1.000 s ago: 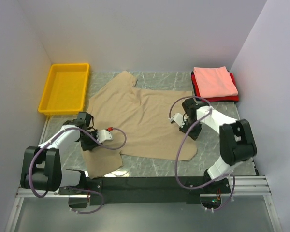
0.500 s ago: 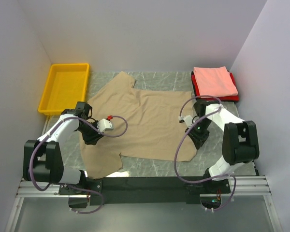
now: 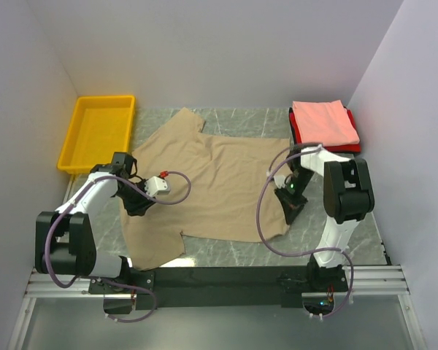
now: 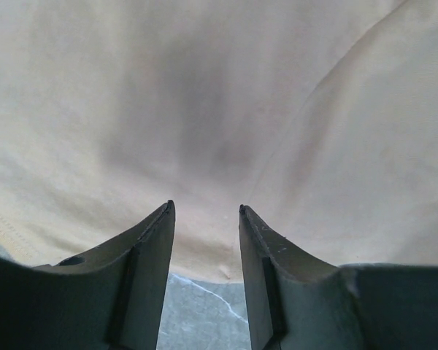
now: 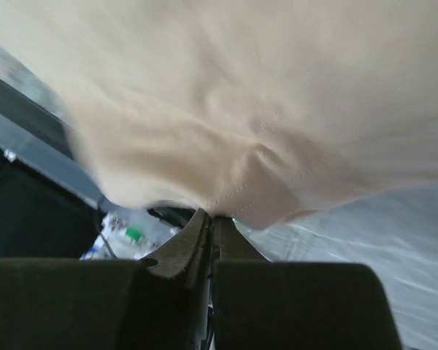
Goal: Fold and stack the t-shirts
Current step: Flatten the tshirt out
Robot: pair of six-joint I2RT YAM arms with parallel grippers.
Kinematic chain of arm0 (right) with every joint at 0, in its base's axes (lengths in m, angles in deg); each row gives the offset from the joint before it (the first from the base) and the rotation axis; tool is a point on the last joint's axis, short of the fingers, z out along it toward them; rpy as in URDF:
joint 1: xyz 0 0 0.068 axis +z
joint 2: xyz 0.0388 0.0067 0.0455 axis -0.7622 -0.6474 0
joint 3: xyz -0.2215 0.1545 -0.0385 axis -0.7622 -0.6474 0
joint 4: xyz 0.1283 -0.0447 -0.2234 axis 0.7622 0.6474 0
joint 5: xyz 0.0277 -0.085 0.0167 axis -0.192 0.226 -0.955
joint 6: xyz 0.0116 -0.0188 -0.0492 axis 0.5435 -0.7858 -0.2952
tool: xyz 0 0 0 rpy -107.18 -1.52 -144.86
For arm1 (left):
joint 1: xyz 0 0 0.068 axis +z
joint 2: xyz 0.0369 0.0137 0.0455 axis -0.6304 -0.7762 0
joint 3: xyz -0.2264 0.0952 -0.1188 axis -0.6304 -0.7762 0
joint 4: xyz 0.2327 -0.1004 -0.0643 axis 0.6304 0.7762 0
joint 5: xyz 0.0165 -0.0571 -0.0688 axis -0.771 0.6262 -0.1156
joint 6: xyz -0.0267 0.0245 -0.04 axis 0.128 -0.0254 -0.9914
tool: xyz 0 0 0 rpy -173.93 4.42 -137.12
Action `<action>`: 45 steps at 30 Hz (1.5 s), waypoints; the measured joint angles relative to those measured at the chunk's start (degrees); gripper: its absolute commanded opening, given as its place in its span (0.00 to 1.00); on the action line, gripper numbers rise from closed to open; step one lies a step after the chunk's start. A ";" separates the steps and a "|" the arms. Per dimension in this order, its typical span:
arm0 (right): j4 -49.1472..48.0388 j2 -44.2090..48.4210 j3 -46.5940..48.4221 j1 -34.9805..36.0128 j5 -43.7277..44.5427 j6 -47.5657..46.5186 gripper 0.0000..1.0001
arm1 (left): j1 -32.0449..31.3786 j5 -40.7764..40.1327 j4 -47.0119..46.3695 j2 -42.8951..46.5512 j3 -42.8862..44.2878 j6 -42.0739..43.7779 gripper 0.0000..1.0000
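Tan shirt (image 3: 212, 182) spread flat across the middle of the marble surface (image 3: 241, 251), one sleeve towards the far left. Left pincer (image 4: 204, 208) low over the shirt's left edge, fingers apart, nothing between them. Right pincer (image 5: 210, 215) at the shirt's right edge, fingers together and clamped on the stitched hem, which puckers at the tips. Pink shirt (image 3: 323, 122) folded, lying on the folded red shirt (image 3: 298, 135) in the far right corner. Yellow bin (image 3: 95, 135) at the far left, just beside the tan sleeve.
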 measured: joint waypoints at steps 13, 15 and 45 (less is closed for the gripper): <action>2.03 -4.24 19.47 10.88 -5.97 4.17 0.57 | 0.70 0.20 -1.27 -2.73 1.31 -2.56 0.49; 1.01 -3.06 17.79 10.27 -4.92 4.22 0.56 | 0.74 0.39 -1.29 -2.71 1.38 -2.62 0.49; -7.39 -4.09 12.66 11.17 -7.43 15.63 0.00 | 1.09 1.03 -1.88 -3.48 1.68 -2.36 0.50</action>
